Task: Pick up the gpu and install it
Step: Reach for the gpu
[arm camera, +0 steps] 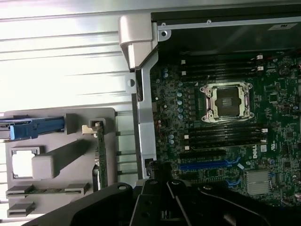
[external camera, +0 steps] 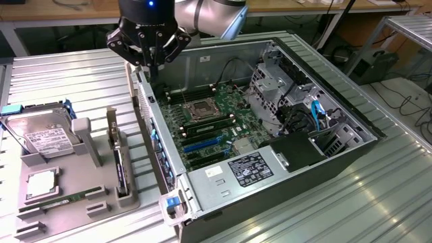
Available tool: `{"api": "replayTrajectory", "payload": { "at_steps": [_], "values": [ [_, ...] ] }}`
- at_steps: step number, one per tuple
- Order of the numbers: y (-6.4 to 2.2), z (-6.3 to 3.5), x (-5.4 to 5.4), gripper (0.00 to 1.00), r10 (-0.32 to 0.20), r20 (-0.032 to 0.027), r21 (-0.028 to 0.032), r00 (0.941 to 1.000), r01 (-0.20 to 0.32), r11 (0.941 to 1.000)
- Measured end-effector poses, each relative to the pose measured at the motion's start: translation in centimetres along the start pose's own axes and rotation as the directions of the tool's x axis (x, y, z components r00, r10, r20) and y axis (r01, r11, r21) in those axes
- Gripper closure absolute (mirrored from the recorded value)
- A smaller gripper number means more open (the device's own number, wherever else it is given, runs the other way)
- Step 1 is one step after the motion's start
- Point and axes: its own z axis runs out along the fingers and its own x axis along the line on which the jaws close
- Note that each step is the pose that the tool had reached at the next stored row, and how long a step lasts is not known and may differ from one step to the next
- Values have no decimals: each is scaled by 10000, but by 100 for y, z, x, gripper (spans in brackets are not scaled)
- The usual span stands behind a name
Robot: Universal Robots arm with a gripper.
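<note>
Standing upright along the near edge of the grey parts fixture (external camera: 74, 223): one green RAM stick (external camera: 64, 199), with a CPU (external camera: 42, 185) seated in a square recess just behind it. Item of the task: the gpu (external camera: 121, 169), a dark card standing on its long edge in a slot along the fixture's edge nearest the case, with its metal end bracket at the far end; untouched. Far corner of the fixture: a hard drive (external camera: 42, 135) with a white label, propped in its cradle. Beside the fixture, on the ribbed metal table (external camera: 351, 212): an open computer case (external camera: 223, 207) holding a power supply (external camera: 246, 169) at its near end, a motherboard (external camera: 209, 121) with an empty CPU socket (external camera: 201, 109) and a blue expansion slot (external camera: 202, 144), and a drive cage (external camera: 270, 83) toward its far corner. Farthest: the gripper (external camera: 154, 71), clenched on nothing, hovering above the far end of the case wall that faces the fixture, well apart from the card. Handling note, as a judgement: the reach goes best with the jaws released and squared across the card's upper edge, closing on bare board, then a straight lift so that the card does not bind in its slot.
</note>
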Motion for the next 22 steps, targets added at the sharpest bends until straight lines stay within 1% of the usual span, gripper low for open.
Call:
{"api": "replayTrajectory", "payload": {
  "at_steps": [22],
  "values": [
    [-26, 2, 302, 89, 0, 0, 0, 10000, 0, 10000]
  ]
}}
